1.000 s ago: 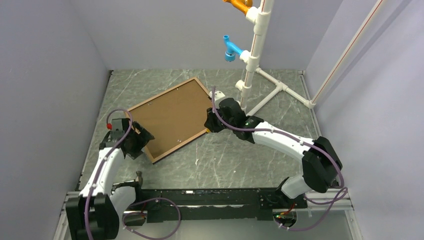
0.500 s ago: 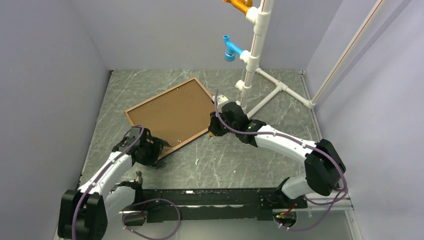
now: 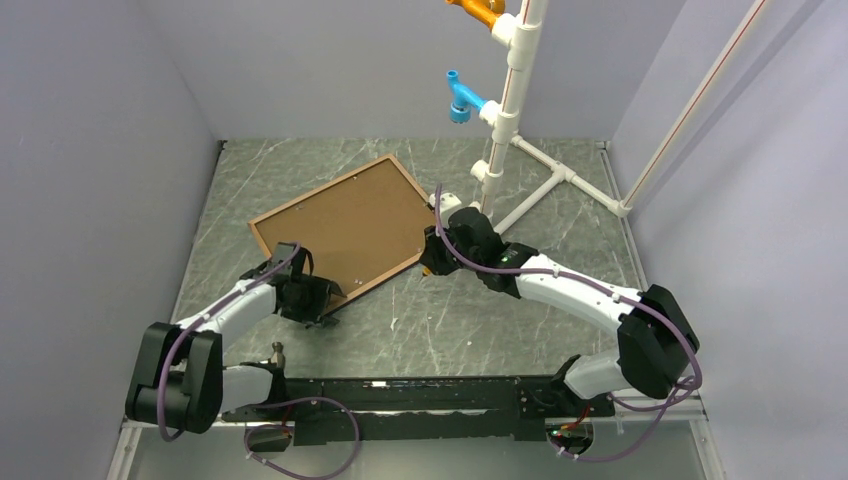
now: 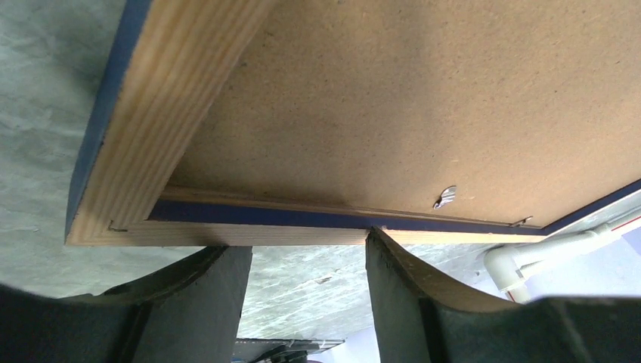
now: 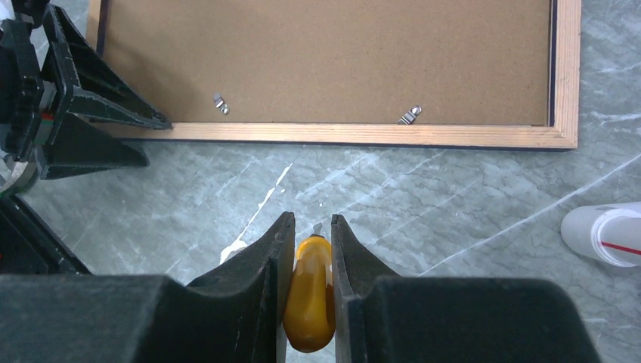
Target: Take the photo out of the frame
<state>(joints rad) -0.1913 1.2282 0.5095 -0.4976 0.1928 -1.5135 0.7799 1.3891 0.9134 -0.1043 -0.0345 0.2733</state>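
Note:
The frame (image 3: 320, 190) lies face down on the table, wooden rim and navy edge (image 4: 143, 113) showing. The photo's printed side is hidden; only its brown backing board (image 3: 345, 230) (image 5: 325, 60) shows, held by small metal tabs (image 5: 409, 114) (image 4: 446, 197). My left gripper (image 3: 325, 300) (image 4: 302, 242) is open at the frame's near edge, close to a corner. One fingertip (image 4: 376, 236) touches the rim; table shows between the fingers. My right gripper (image 3: 428, 262) (image 5: 311, 219) is just off the near right edge, shut on an orange tool (image 5: 310, 295) with a small metal tip.
A white PVC pipe stand (image 3: 505, 110) with blue (image 3: 460, 100) and orange (image 3: 478, 10) fittings rises right behind the right gripper, and its base pipes (image 3: 560, 180) spread over the table's back right. Grey walls close in the left, back and right sides.
My left arm swung from the frame's left side round to its near edge, and its jaws narrowed. The right gripper drifted slightly right, still holding the orange tool.

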